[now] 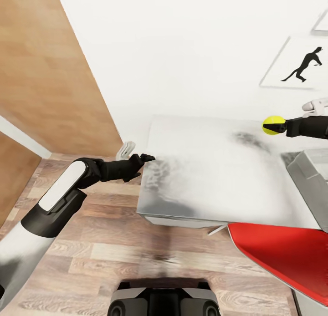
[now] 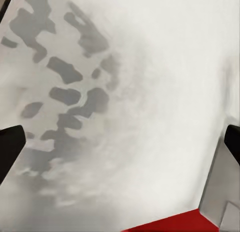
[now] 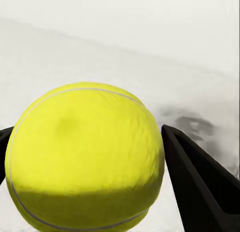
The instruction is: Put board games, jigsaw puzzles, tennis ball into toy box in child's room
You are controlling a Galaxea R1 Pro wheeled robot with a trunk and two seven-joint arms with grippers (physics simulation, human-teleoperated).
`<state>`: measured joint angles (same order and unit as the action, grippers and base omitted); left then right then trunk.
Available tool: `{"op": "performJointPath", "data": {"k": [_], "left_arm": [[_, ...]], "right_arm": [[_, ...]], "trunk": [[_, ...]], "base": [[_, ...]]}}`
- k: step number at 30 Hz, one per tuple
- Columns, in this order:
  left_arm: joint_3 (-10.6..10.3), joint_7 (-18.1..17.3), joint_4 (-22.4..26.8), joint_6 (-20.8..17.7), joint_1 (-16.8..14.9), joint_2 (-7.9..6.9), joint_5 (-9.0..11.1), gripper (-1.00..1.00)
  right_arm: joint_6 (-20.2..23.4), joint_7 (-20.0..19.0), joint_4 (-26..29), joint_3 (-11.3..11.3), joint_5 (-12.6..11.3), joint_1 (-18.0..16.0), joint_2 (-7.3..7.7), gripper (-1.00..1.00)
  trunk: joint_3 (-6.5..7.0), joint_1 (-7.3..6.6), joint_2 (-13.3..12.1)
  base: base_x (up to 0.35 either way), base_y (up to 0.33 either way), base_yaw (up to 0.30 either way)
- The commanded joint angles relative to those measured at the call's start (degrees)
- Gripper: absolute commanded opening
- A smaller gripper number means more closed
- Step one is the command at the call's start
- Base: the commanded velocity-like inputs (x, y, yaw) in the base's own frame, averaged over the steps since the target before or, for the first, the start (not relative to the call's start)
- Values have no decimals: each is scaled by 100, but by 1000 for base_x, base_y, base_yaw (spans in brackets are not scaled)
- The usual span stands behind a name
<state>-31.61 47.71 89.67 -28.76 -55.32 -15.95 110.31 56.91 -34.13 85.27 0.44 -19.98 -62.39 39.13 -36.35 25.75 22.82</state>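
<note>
Right wrist view: jaws pinch the bright yellow, white-seamed tennis ball; left jaws spread.

No readable text, labels, brands or numbers are showing anywhere. The only sign-like mark is sitting on a white wall picture at the far right: a black silhouette of a figure mid-stride, no caption or lettering with it. The tennis ball is showing just a plain white seam, no logo or print. The red surface at the near right is reading as blank. The table top is carrying only grey mottled blotches, nothing legible.
</note>
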Motion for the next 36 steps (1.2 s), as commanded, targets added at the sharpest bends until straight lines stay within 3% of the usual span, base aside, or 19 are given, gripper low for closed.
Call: {"op": "performJointPath", "data": {"k": [1, 15, 18, 19, 22, 23, 27, 28, 31, 36], "left_arm": [[-3, 37, 7, 2, -5, -5, 35, 100], [-3, 37, 7, 2, -5, -5, 35, 100], [-3, 37, 7, 2, -5, -5, 35, 100], [-3, 37, 7, 2, -5, -5, 35, 100], [-3, 37, 7, 2, -5, -5, 35, 100], [-3, 37, 7, 2, -5, -5, 35, 100], [-3, 37, 7, 2, -5, -5, 35, 100], [-3, 37, 7, 2, -5, -5, 35, 100], [-3, 37, 7, 2, -5, -5, 35, 100], [-3, 37, 7, 2, -5, -5, 35, 100]], "right_arm": [[31, -42, -1, 3, 3, -10, 20, -100], [25, -113, -1, -50, -29, -78, 133, -100], [26, -128, -1, -428, -250, -289, 235, -100], [26, -128, -1, -428, -250, -289, 235, -100], [28, -133, -1, -677, -574, -395, 406, -100], [28, -133, -1, -677, -574, -395, 406, -100], [24, -136, -1, -833, -1134, -463, 860, -100], [24, -136, -1, -833, -1134, -463, 860, -100], [18, -134, -1, -885, -1565, -486, 1192, -100], [16, -132, -1, -912, -1872, -498, 1388, -100]], "trunk": [[-3, 4, 10], [65, 4, 10], [70, 4, 10], [71, 4, 10], [74, 4, 10], [74, 4, 10], [76, 4, 10], [76, 4, 10], [76, 4, 10], [77, 4, 10]], "base": [[0, 0, -256], [0, 0, -212], [0, 0, -64], [0, 0, -45], [0, 0, -29], [0, 0, -23], [0, 0, -14], [0, 0, -10], [0, 0, -6], [0, 0, -3]]}}
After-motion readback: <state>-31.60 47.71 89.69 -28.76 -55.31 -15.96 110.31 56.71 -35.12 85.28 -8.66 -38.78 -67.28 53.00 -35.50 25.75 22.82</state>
